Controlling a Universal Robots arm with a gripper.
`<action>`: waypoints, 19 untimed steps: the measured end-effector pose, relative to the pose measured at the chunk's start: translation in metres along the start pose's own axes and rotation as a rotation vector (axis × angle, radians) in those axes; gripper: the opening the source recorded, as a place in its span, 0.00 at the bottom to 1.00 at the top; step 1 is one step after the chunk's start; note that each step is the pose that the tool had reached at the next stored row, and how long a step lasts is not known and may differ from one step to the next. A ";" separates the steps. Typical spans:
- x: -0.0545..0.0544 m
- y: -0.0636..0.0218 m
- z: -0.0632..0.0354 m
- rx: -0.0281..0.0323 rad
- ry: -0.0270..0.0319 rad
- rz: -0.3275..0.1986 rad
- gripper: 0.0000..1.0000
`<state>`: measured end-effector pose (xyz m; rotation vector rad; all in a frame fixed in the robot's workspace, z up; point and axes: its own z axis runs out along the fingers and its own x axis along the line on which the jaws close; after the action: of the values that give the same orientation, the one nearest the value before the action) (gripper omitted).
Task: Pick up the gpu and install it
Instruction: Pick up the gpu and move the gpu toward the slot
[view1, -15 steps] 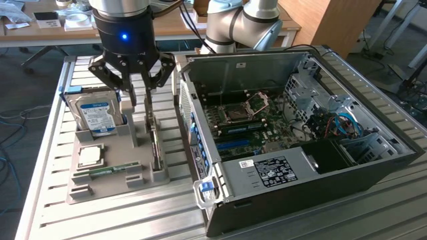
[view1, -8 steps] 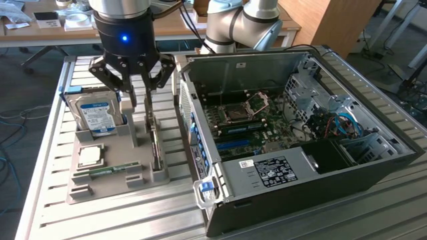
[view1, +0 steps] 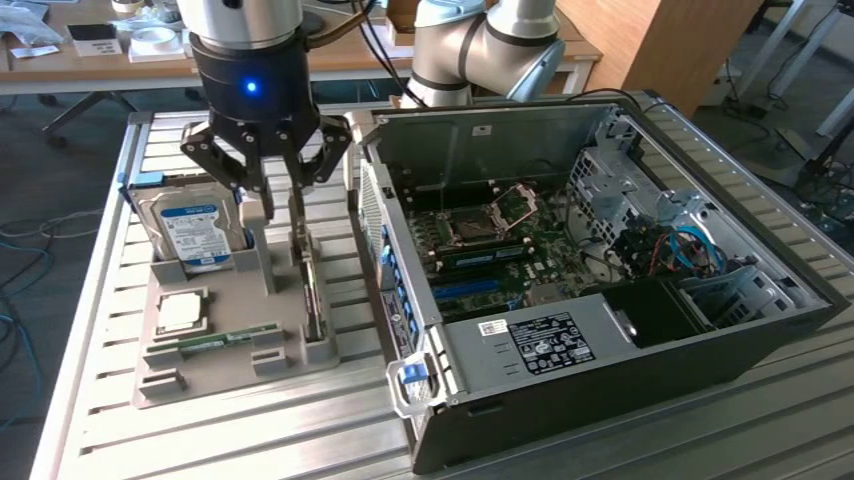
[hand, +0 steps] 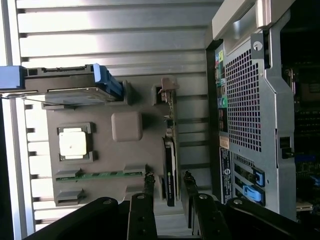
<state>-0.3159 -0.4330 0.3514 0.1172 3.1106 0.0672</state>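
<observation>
Grey moulded tray (view1: 214, 385) on a slatted aluminium surface (view1: 200, 445), at the exterior view's left. An open computer case (view1: 747, 330) lies beside it at the right, with the motherboard (view1: 507, 250) exposed.

Exterior view:
- The gpu (view1: 312, 300) stands on edge in the tray's slot nearest the case. It is thin and dark and runs lengthwise toward the camera.
- Other parts in the tray are a blue-labelled hard drive (view1: 191, 232) upright at the far end, a processor (view1: 180, 312) lying flat, and a green memory stick (view1: 230, 339).
- The tool (view1: 282, 205) hangs over the far end of the card, fingers pointing down. From this angle I can't tell whether it touches the card.

Wrist view:
- Looking straight down the fingers (hand: 149, 182), the gpu (hand: 170, 172) sits in the gap between them. Tray shows on either side of the card.
- The tool (hand: 168, 182) is therefore released, straddling the card without gripping it.
- The card is in its slot, not lifted. The case wall (hand: 250, 100) runs close alongside.

Judgement on the step in hand, the grasp:
- Keep the card centred between the fingers, so both pads meet the board together and it isn't levered sideways in the slot.
- Go deep enough to grip flat board rather than only the top edge.
- Close gently, since the card is thin and will flex.
- Any lift should go straight up, in line with the slot walls, minding the case edge close by.
</observation>
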 end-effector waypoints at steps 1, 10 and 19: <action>0.000 0.0000 0.0013 -0.0001 0.0001 0.000 0.36; 0.000 -0.0002 0.0046 -0.0002 -0.0002 0.000 0.36; -0.002 -0.0004 0.0132 0.0001 0.0001 0.000 0.36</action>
<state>-0.3136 -0.4330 0.3383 0.1173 3.1107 0.0671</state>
